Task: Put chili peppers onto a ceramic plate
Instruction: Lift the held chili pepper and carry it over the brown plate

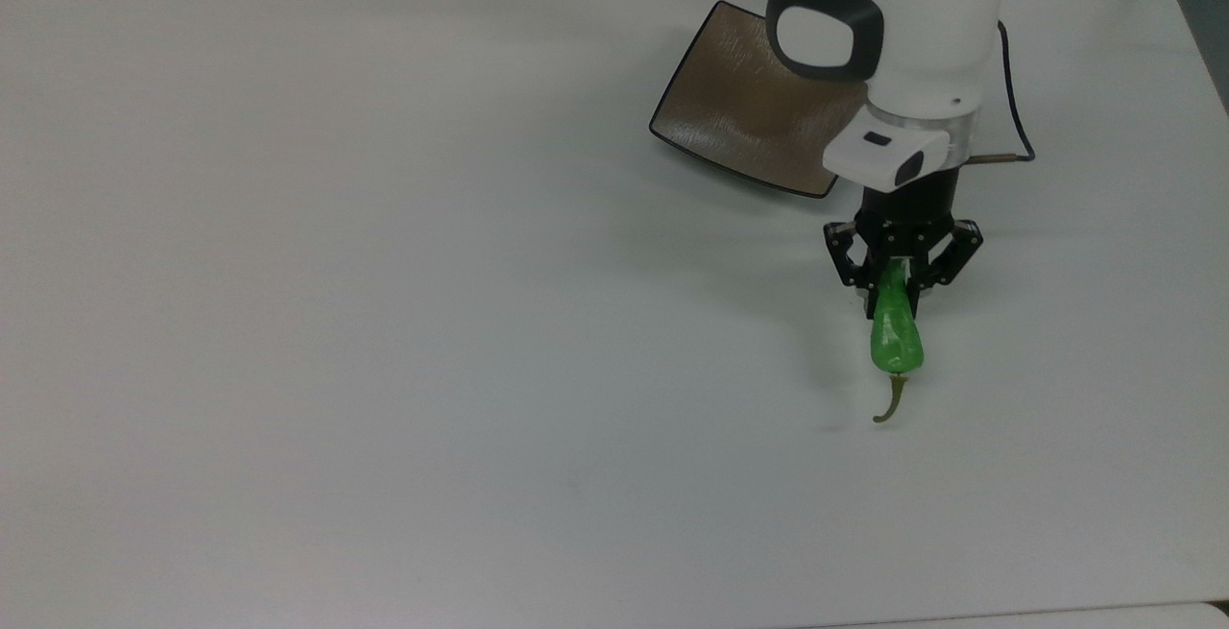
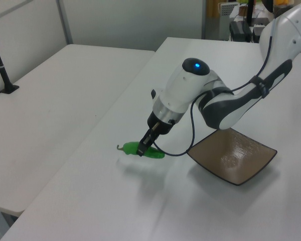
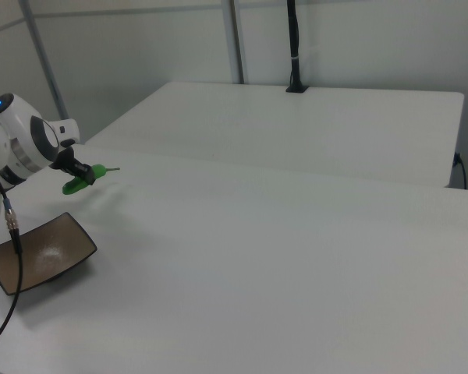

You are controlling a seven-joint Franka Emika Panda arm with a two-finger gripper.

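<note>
Gripper (image 1: pixel 895 291) closed on middle of chili pepper (image 1: pixel 897 338), held clear above table (image 1: pixel 384 322), short of ceramic plate (image 1: pixel 730 110). Judged light, glossy (prone to slipping), firm yet bruisable. Grip at mid-body judged steadier; stem best avoided.

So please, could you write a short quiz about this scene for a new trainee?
1. True or false: the glossy green chili pepper already lies on the square brown ceramic plate.
2. In the top view, the pepper's stem points: A) toward the plate, B) away from the plate.
3. Fill in: the gripper jaws are shut on the ____.

Key: 1. False; it is held clear of the plate. 2. B. 3. pepper.
</note>
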